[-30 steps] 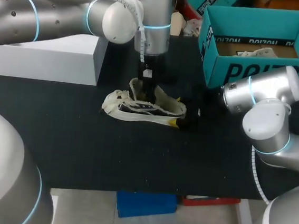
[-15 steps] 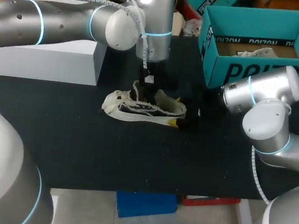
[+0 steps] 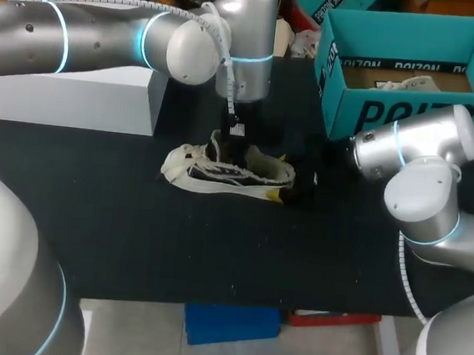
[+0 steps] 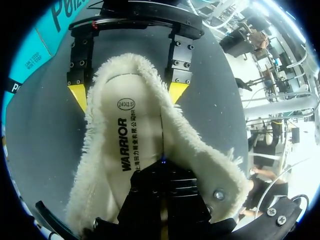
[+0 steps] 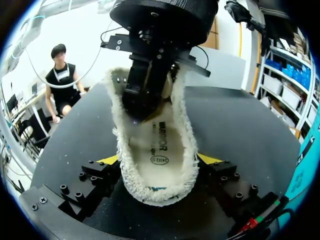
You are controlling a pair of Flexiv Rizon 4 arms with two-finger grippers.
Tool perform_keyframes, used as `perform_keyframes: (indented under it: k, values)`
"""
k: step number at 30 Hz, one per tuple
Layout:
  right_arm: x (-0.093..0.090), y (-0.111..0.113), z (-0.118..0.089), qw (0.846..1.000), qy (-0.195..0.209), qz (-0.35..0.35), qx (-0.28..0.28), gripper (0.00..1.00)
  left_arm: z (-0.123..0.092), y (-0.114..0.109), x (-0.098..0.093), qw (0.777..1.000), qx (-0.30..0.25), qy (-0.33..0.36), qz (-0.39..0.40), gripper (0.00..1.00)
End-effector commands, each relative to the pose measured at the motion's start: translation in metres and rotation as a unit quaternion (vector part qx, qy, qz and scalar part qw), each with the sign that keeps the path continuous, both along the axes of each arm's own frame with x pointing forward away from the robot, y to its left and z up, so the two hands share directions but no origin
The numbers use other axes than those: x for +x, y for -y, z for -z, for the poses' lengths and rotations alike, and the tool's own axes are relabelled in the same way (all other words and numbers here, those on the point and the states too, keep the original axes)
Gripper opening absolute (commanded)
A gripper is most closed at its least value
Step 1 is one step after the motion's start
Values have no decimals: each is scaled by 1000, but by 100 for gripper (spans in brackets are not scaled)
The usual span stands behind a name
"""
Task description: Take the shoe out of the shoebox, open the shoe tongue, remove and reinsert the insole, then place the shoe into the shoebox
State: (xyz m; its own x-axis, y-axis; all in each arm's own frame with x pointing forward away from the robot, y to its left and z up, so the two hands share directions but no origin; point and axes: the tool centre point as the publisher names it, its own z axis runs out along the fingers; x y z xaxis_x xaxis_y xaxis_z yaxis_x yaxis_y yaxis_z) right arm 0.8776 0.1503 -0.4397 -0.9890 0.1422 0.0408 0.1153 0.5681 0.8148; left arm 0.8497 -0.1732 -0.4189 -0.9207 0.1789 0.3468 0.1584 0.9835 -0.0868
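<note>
— Left claw (image 4: 163, 172) was pinched narrow inside the shoe (image 3: 233, 173), seemingly on the insole (image 4: 125, 140). Right claw (image 5: 159, 160) clamped the heel. The shoe lay on the worktop (image 3: 131, 234), out of the shoebox (image 3: 411, 119) and near its front corner.

— Handling?

— Light, floppy, fleecy, I'd judge. Grip its edge and keep that heel braced. Against a second ago, the left wrist had lowered slightly. The shoe hadn't moved.

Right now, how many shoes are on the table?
1: the shoe lies mid-table, its heel in the right gripper; the shoebox may hide another.
</note>
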Motion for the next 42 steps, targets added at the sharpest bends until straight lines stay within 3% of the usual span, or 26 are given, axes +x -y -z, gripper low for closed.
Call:
perform_keyframes:
  k: [1,3,4,6,8,11,14,17,19,23,29,36,42]
  values:
    - [1,-1,1,1000,0,1,0,4,12,0,-9,1000,6,5,0,0]
    - [1,-1,1,1000,0,1,0,2,12,0,-9,1000,7,9,0,0]
    - [1,-1,1,1000,0,1,0,0,11,0,-9,1000,6,10,1,5]
    - [1,-1,1,1000,0,1,0,0,10,0,-9,1000,10,21,2,33]
    - [1,-1,1,1000,0,1,0,0,10,1,-8,1000,12,25,2,37]
    - [1,-1,1,1000,0,1,0,0,12,2,-8,999,18,30,-2,33]
    - [1,-1,1,1000,0,1,0,0,15,1,-7,998,33,47,-3,36]
    - [1,-1,1,1000,0,1,0,0,20,1,-8,994,60,88,-8,27]
    - [1,-1,1,1000,0,1,0,0,24,0,-8,989,86,122,-9,32]
    - [1,-1,1,1000,0,1,0,0,34,-3,-7,980,118,160,-17,30]
    - [1,-1,1,1000,0,1,0,0,42,-12,1,969,128,206,-46,31]
    - [1,-1,1,1000,0,1,0,0,39,-21,17,973,107,197,-54,28]
    - [1,-1,1,1000,0,1,0,0,49,-22,14,966,114,228,-41,27]
